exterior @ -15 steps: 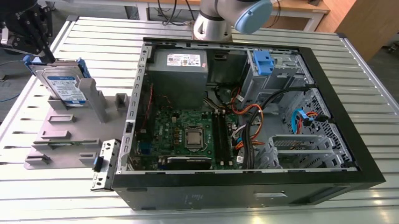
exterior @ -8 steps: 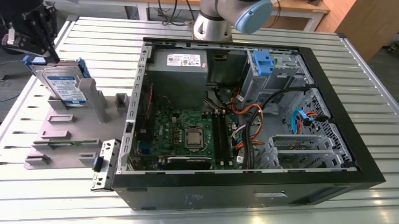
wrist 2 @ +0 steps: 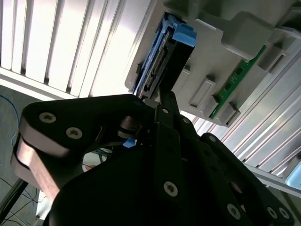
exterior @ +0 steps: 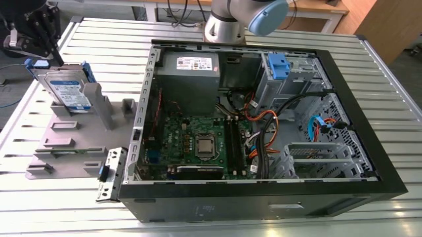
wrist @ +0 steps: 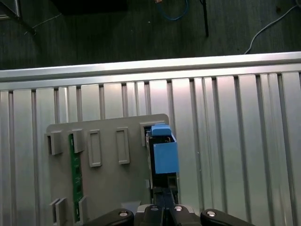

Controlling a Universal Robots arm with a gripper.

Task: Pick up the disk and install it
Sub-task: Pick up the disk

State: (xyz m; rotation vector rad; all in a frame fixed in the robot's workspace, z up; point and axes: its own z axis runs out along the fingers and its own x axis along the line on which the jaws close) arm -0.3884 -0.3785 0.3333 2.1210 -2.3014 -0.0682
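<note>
Step in hand: pick-up. The flat silver hard disk with blue plastic rails (exterior: 66,93) stands on edge in a slot of the grey plastic fixture tray (exterior: 63,144), beside the open black computer case (exterior: 264,206). The black gripper (exterior: 57,59) is at the disk's upper end. Whether it clamps the disk, I cannot tell. Judgement: lifting calls for a straight pull out of the slot.

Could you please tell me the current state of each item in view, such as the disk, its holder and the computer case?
computer case: lying on its side, open, motherboard exposed.
grey holder: flat on the table.
disk: standing on edge in the grey holder, outside the computer case.
green board: on edge in a grey holder slot.
gripper: close at the disk's top end.
</note>
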